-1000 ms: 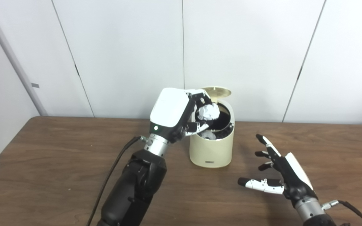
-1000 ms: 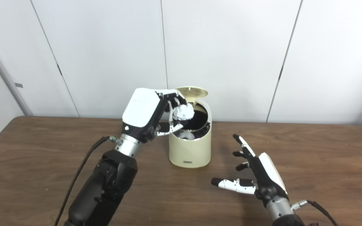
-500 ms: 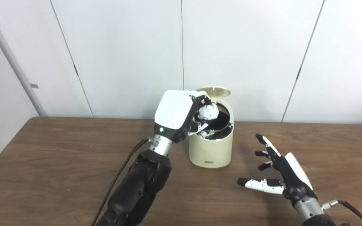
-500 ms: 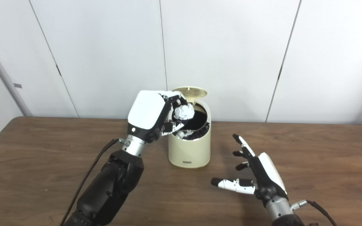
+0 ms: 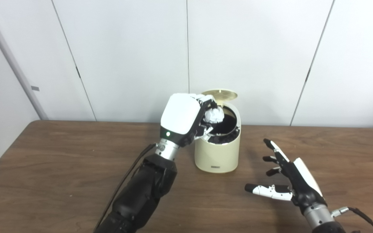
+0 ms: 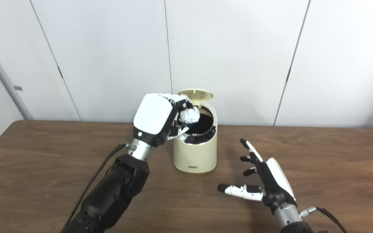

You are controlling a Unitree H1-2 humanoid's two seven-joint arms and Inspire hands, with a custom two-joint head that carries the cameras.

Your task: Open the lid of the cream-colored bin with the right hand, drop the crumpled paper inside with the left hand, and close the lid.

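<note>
1. White crumpled paper is clamped between the fingers and thumb of the left hand. The hand is raised at the left rim of the cream-colored bin, so the paper sits over the left part of the opening, above the dark interior.
2. Bin: cream-colored, rounded, upright on the brown wooden table. Its lid is swung up at the back edge of the opening, inner face gold-toned. The interior looks black; what lies at the bottom cannot be made out.
3. A small dark label is visible low on the front wall of the bin.
4. Right hand: holds nothing, fingers spread apart, thumb pointing left. It hovers low over the table, to the front right of the bin and apart from it.
5. A black cable runs along the left forearm from the wrist.
6. Background: white wall panels behind the table's far edge.
</note>
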